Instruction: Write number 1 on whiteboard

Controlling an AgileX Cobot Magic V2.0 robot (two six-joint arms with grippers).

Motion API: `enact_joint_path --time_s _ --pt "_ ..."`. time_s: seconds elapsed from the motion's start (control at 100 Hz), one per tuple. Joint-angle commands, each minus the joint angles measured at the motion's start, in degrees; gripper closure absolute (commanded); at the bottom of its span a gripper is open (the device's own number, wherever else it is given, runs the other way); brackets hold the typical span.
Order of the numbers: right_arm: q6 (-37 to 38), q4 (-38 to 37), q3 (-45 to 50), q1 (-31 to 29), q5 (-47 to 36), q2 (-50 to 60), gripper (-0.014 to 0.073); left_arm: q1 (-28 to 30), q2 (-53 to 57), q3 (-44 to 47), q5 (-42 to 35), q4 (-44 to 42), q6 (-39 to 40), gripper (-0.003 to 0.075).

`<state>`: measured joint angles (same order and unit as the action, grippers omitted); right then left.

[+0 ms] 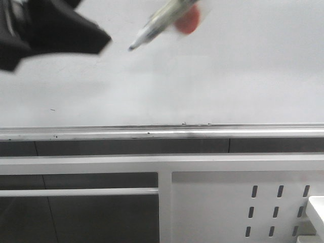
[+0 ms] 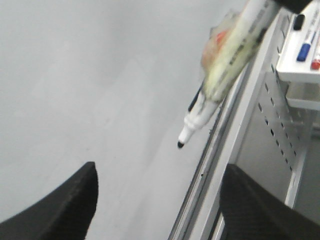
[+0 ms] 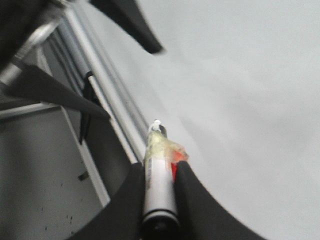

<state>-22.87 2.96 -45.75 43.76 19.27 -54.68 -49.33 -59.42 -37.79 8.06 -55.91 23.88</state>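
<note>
Right gripper is pinching the marker between its two dark fingers, the barrel clamped near its rear end with the tip pointing away toward the board; in the front view I see the marker slanting down from the upper edge, its dark tip close to the whiteboard, though I cannot tell whether it touches the surface. Left gripper hangs with its fingers spread wide and nothing between them, and it shows as a dark blurred mass at the upper left of the front view, well clear of the marker's tip.

The whiteboard fills the upper part of the front view, above its silver lower rail; I see no stroke on it, only a few tiny specks, so the number 1 is not yet written. My judgement: the pen is uncapped and in hand, so the preparation is finished; what is left is the whole stroke itself, pressing the tip on and drawing it down the board.
</note>
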Motion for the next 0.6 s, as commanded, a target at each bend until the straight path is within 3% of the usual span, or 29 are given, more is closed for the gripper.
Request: enact_joint_path --time_s 0.0,0.09,0.22,0.31,0.41,0.59 --pt "1.3 -0.3 -1.4 -2.4 -1.9 3.8 0.0665 -0.5 4.2 -1.4 -0.3 3.3 1.0 0.0337" --pt "1.3 -0.3 -0.8 -3.7 -1.5 6.4 0.0663 -0.5 7.2 -0.3 -0.3 3.9 1.0 0.0451" --pt "1.5 1.2 1.9 -3.9 -1.8 11.4 0.0663 -0.5 10.2 2.0 -0.5 7.5 1.2 0.0743" --pt "1.5 5.1 5.2 -3.9 -4.6 15.0 0.0663 -0.2 10.7 3.7 -2.3 10.4 5.2 0.0740" --pt "1.5 6.6 11.3 -3.9 -12.9 19.2 0.0663 -0.2 10.7 5.4 -7.4 11.0 9.6 0.0740" --pt "1.5 9.7 17.8 -3.9 -18.6 21.9 0.0663 1.6 10.4 7.5 -12.2 14.5 10.0 0.0740"
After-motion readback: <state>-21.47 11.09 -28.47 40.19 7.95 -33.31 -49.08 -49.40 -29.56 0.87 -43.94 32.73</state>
